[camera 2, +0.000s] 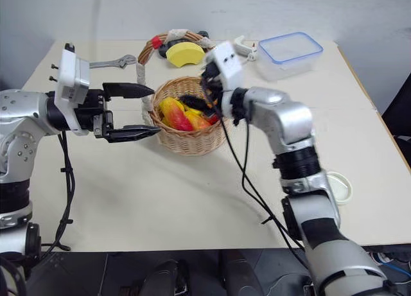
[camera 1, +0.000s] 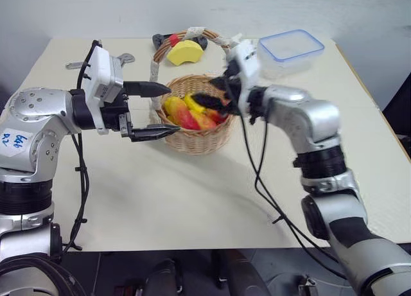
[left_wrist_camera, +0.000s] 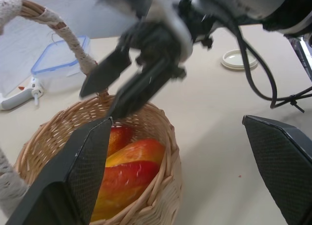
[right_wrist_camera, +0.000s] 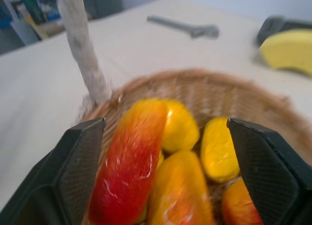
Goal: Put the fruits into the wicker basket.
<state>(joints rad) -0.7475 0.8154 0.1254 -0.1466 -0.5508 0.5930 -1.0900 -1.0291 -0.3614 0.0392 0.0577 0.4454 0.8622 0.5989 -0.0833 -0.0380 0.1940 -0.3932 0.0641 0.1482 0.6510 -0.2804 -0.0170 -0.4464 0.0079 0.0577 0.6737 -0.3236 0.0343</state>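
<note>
The fruits point(camera 1: 192, 118), two red-blushed mangoes, are lying inside the wicker basket point(camera 1: 205, 140) at the middle of the table point(camera 1: 192, 200), together with some smaller yellow lemons point(camera 1: 192, 102). From the head views we are seeing our left gripper point(camera 1: 154, 110) hovering level just beside the basket's left rim, its two black fingers spread wide and carrying nothing, while our right gripper point(camera 2: 196, 104) is hanging over the basket's right side above the fruit. A yellow half-round block point(camera 1: 185, 52), a wrench point(camera 2: 114, 63) and a clear blue-rimmed box point(camera 1: 290, 51) are sitting farther back. Through the left wrist view we are looking between our own wide fingers at the mangoes in the basket, with the right gripper's fingers parted above them and pinching nothing. Through the right wrist view we are looking down past spread, empty fingers at one long red-and-orange mango point(right_wrist_camera: 127, 161), an orange one beside it and the lemons. We judge the placing done; the risk now is that either arm, in pulling away, catches the cloth-wrapped handle point(left_wrist_camera: 73, 39) or the rim and tips the basket, spilling the fruit.
</note>
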